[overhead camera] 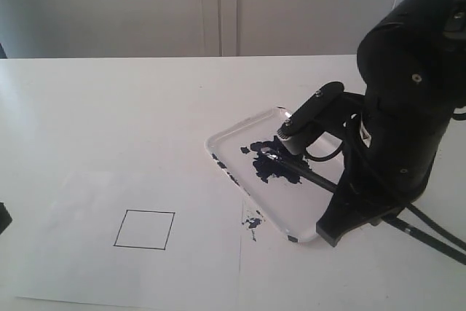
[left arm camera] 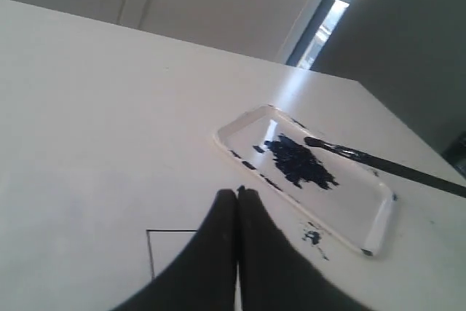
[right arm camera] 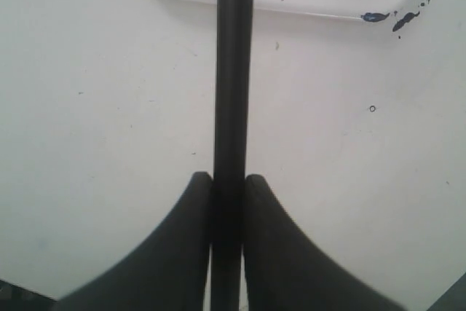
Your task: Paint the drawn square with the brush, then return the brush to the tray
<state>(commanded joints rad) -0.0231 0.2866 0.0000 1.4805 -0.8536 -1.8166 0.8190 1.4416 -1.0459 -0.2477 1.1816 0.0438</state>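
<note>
White tabletop (overhead camera: 109, 107): right jaws clamp the black-handled brush (overhead camera: 314, 178), tip in the white plastic tray (overhead camera: 287, 205), centre right; left jaws closed, empty. Loading paint, apparently; next, carry it to the blank black-line square (overhead camera: 144, 229), lower left.

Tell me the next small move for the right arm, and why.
Probably lift the brush clear of the tray and carry it toward the drawn square. The right gripper is shut on the handle, the tip lies in the paint blotch, and the square is unpainted.
</note>
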